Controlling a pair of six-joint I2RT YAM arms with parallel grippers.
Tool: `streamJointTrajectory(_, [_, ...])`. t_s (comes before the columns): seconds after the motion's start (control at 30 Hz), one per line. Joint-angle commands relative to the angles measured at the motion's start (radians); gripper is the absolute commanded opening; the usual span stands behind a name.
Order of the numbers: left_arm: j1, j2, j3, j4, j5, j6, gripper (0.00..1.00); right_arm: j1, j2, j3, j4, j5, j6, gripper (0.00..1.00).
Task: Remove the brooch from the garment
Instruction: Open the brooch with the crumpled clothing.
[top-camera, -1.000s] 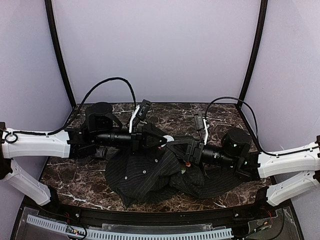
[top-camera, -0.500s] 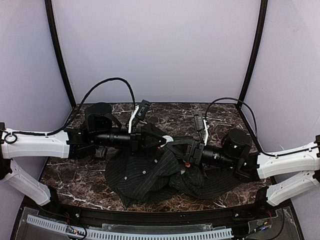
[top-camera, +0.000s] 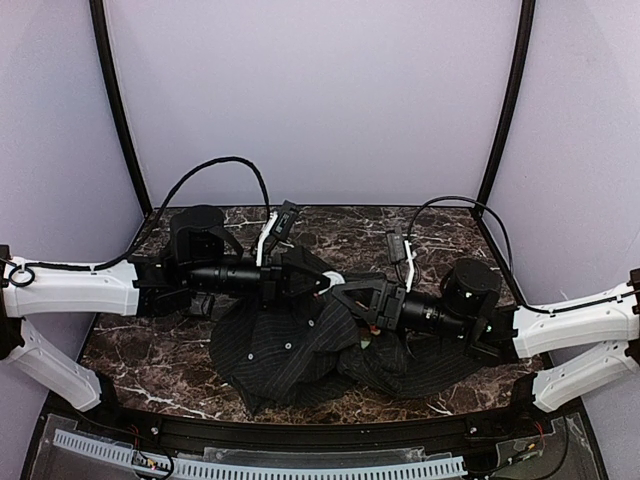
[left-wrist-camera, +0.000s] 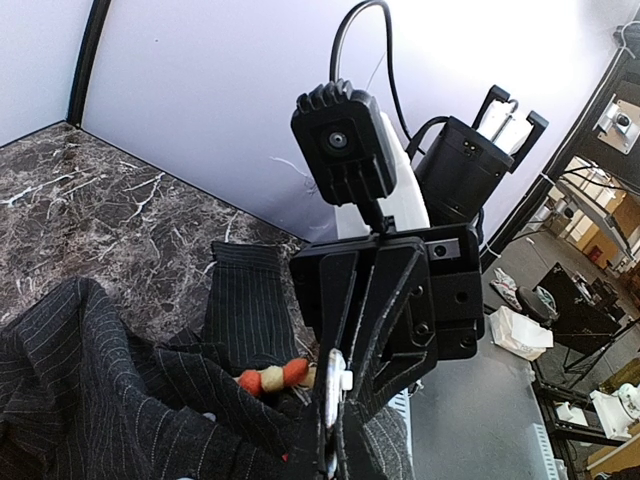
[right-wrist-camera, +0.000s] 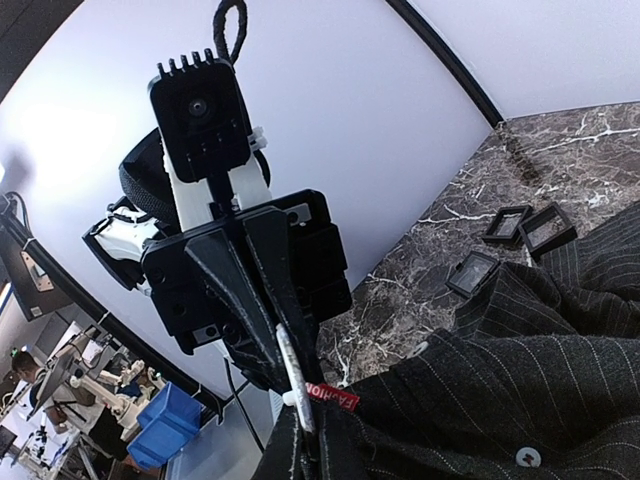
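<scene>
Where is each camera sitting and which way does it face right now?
Top external: above and behind, looking down at the table and garment; both arms show, left pincer tip to tip with right pincer.
Left wrist: low over the garment, facing the right pincer head-on, brooch beside it.
Right wrist: facing the left pincer gripping the garment; black boxes beyond.
Shared: both wrist views show the garment.

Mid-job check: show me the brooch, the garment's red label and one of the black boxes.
brooch (left-wrist-camera: 272, 378): left wrist view, on the middle visible bead.
red label (right-wrist-camera: 330, 394): right wrist view, centre of the tag.
black box (right-wrist-camera: 472, 272): right wrist view, middle of the lowest box.
</scene>
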Motion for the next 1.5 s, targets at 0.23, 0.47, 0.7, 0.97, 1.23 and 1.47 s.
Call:
streamJointTrajectory(0.23, [-0.036, -0.035, 0.016, -0.013, 0.055, 0.087, 0.01, -0.012, 0.071, 0.108, -0.267, 0.181, 0.105, 0.0])
streamJointTrajectory(0.47, [-0.065, -0.008, 0.044, -0.078, 0.067, 0.133, 0.01, -0.021, 0.085, 0.11, -0.242, 0.16, 0.096, 0.0])
streamJointTrajectory(0.7, [-0.099, 0.03, 0.081, -0.167, 0.077, 0.195, 0.01, -0.041, 0.053, 0.099, -0.233, 0.119, 0.05, 0.07])
streamJointTrajectory(0.97, [-0.102, 0.056, 0.106, -0.208, 0.063, 0.206, 0.01, -0.05, 0.009, 0.096, -0.231, 0.07, -0.022, 0.19])
streamJointTrajectory(1.23, [-0.08, 0.071, 0.116, -0.217, 0.013, 0.163, 0.01, -0.052, -0.077, 0.074, -0.186, -0.011, -0.095, 0.52])
streamJointTrajectory(1.47, [-0.025, 0.073, 0.118, -0.195, 0.028, 0.1, 0.01, -0.053, -0.149, 0.043, -0.187, -0.037, -0.115, 0.79])
